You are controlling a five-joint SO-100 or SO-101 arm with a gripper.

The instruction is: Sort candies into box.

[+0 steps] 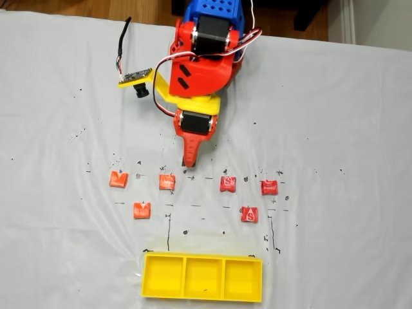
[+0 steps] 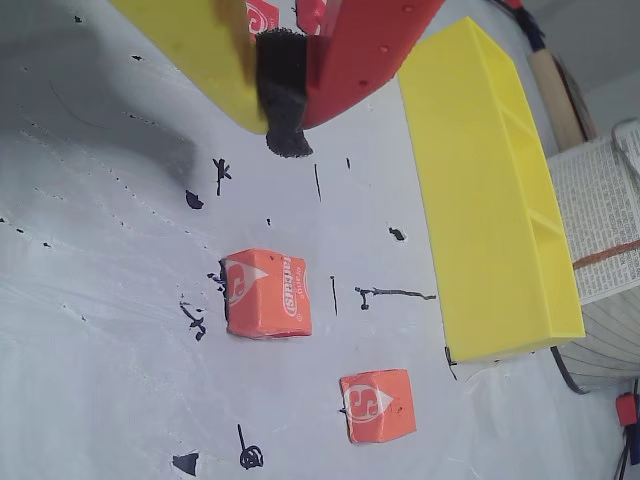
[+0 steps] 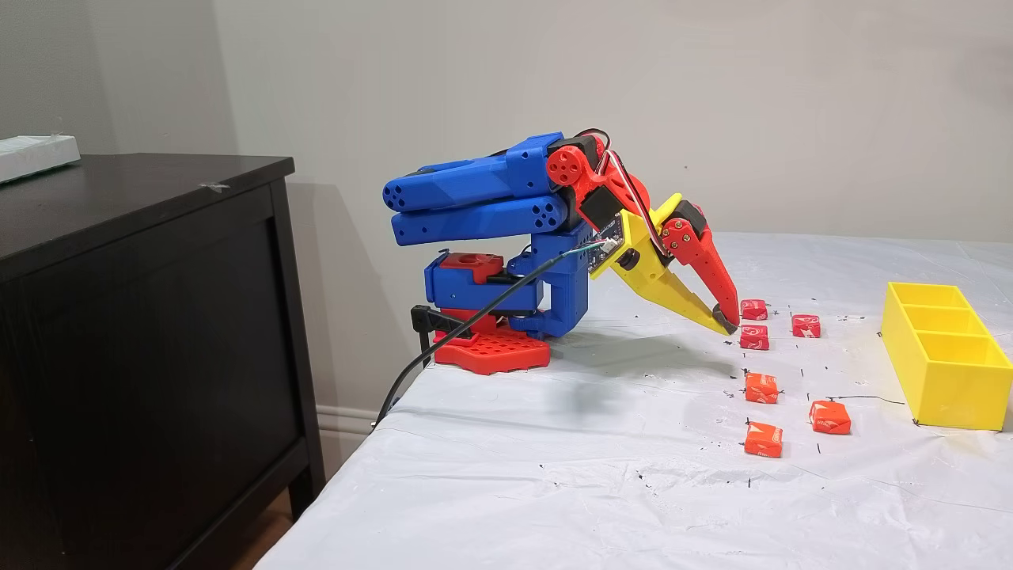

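Several small orange-red candies lie loose on the white table cover, among them one [image 1: 167, 182] just left of my fingertips and one [image 1: 228, 184] to their right. In the wrist view a candy [image 2: 265, 292] lies below the tips and another [image 2: 377, 405] lower right. The yellow box [image 1: 202, 278] with three compartments sits at the near edge, and nothing is in it; it also shows in the wrist view [image 2: 490, 200] and the side fixed view [image 3: 942, 352]. My gripper [image 1: 188, 161] [image 2: 288, 135] [image 3: 726, 323] points down at the cover, shut, holding nothing, just above the candy row.
Black ink marks dot the cover around the candies. A small camera on a yellow bracket [image 1: 135, 80] sticks out left of the arm. A dark cabinet [image 3: 142, 317] stands beside the table. A book [image 2: 600, 220] lies beyond the box.
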